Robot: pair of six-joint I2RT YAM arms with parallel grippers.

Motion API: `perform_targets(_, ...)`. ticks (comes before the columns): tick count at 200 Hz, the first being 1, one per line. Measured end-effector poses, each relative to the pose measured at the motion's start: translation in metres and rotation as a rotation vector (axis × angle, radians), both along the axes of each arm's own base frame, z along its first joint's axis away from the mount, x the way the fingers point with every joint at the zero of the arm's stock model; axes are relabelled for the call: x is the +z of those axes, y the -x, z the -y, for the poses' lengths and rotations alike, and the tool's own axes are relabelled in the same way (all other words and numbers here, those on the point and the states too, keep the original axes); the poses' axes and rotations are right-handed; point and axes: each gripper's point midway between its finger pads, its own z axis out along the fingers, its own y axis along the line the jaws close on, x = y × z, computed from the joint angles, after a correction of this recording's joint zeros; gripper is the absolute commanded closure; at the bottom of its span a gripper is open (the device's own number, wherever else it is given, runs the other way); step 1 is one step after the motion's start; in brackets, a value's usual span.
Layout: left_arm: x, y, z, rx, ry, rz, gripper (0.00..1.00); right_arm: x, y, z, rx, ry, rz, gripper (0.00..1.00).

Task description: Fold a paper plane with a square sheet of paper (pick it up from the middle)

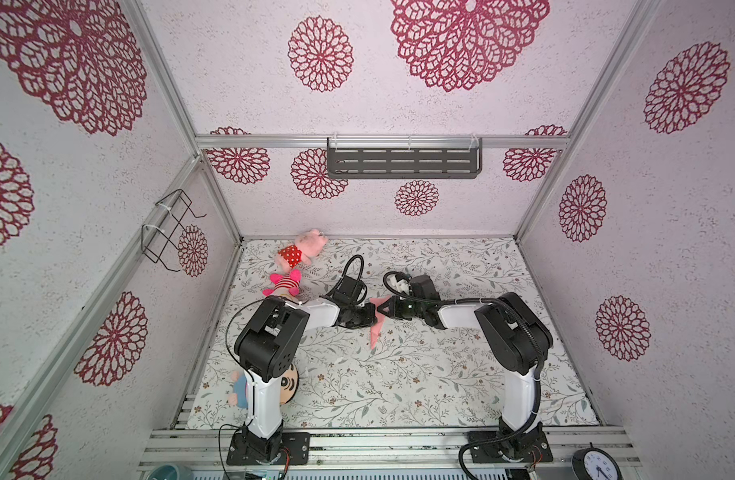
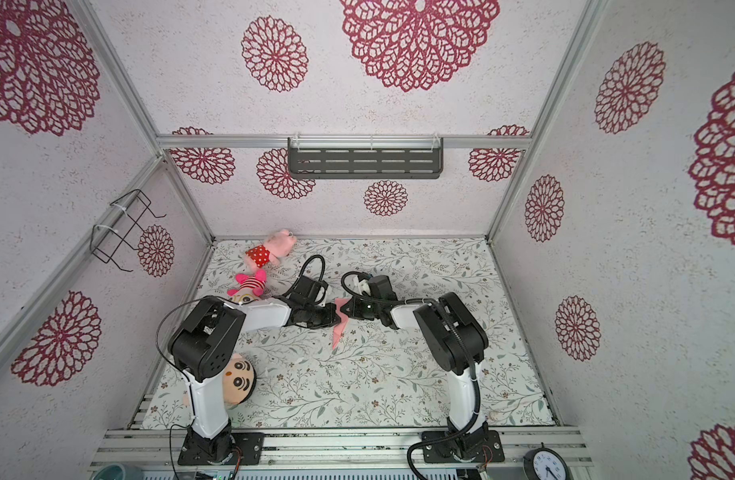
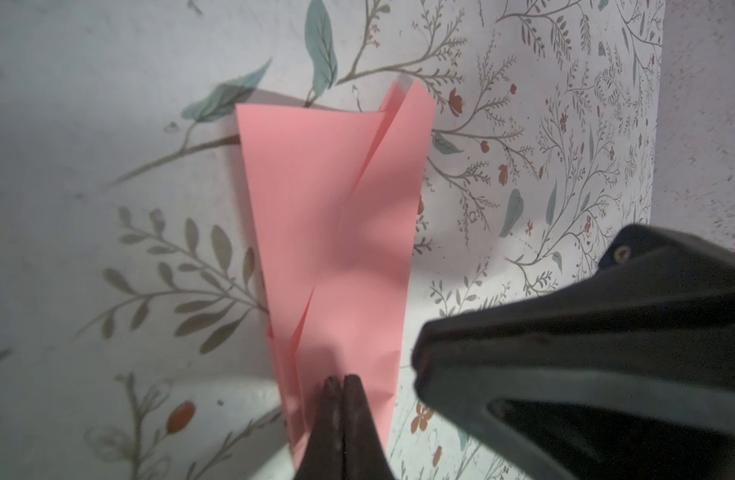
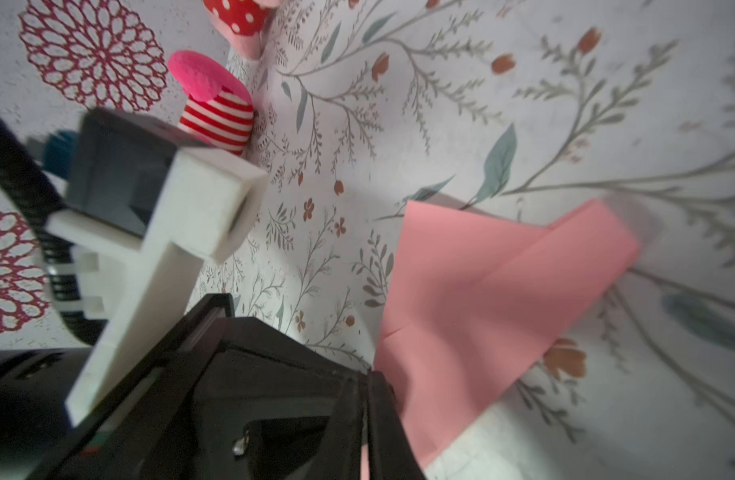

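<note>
The pink paper is folded into a tapered dart, the paper plane [image 1: 374, 332] [image 2: 338, 332], at the middle of the flowered mat, seen from above in both top views. Its layered folds show broadly in the left wrist view [image 3: 336, 208] and the right wrist view [image 4: 482, 291]. My right gripper [image 1: 381, 309] [image 4: 365, 376] is shut, with a pink sliver of the plane between its fingers partway along the paper. My left gripper [image 1: 373, 312] [image 3: 341, 380] is shut, its tips against the paper from the other side. The frames do not show whether it pinches the paper.
A pig plush in a red dotted dress [image 1: 301, 249] and a striped pink plush [image 1: 284, 284] lie at the mat's back left. A boy-head doll [image 1: 288, 384] sits under the left arm. A dark shelf [image 1: 403, 162] hangs on the back wall, a wire rack [image 1: 170, 230] on the left wall.
</note>
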Motion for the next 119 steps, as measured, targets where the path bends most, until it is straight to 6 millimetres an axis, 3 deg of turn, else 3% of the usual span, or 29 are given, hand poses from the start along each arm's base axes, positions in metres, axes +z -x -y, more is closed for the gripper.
perform_targets(37, 0.004, 0.006, -0.004, 0.001, -0.01, -0.02, 1.0, -0.026, 0.0, 0.007, -0.029, 0.045, -0.049, 0.9)
perform_targets(87, 0.03, 0.014, -0.002, -0.014, 0.026, -0.004, 0.91, -0.028, -0.001, 0.007, -0.038, 0.046, -0.052, 0.91)
perform_targets(119, 0.04, 0.019, 0.005, -0.052, 0.037, 0.025, 0.91, -0.028, -0.002, 0.007, -0.047, 0.043, -0.059, 0.91)
